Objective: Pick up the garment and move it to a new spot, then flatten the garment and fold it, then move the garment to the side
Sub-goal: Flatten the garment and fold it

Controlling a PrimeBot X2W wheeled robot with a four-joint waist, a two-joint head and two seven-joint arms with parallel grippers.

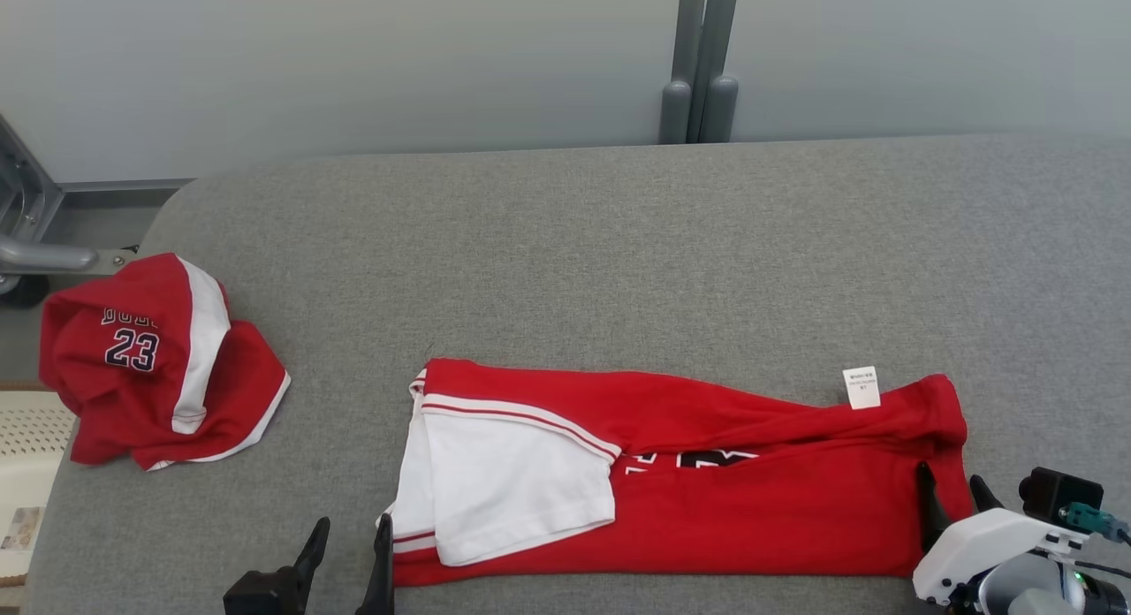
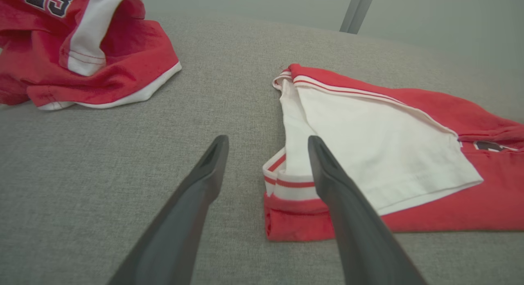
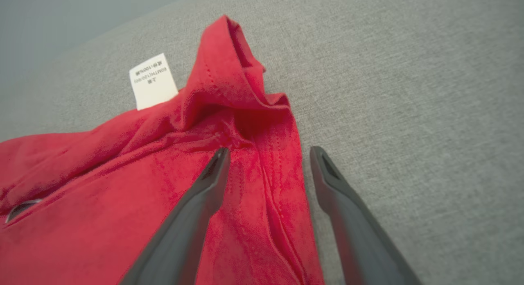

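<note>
Dark jaws on both arms stand wide open, holding nothing. The left jaws bracket the left edge of a folded red-and-white cotton shirt (image 1: pixel 751 509); the right jaws bracket its right edge. The shirt lies lower centre on a grey fabric-covered worktop (image 1: pixel 618 244). A crumpled red jersey numbered 23 (image 1: pixel 106 403) sits far left.

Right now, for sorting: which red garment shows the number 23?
The crumpled garment at the left; the long folded garment shows a white panel instead.

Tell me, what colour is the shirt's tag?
White tag with tiny dark print, clearest in right wrist view.
</note>
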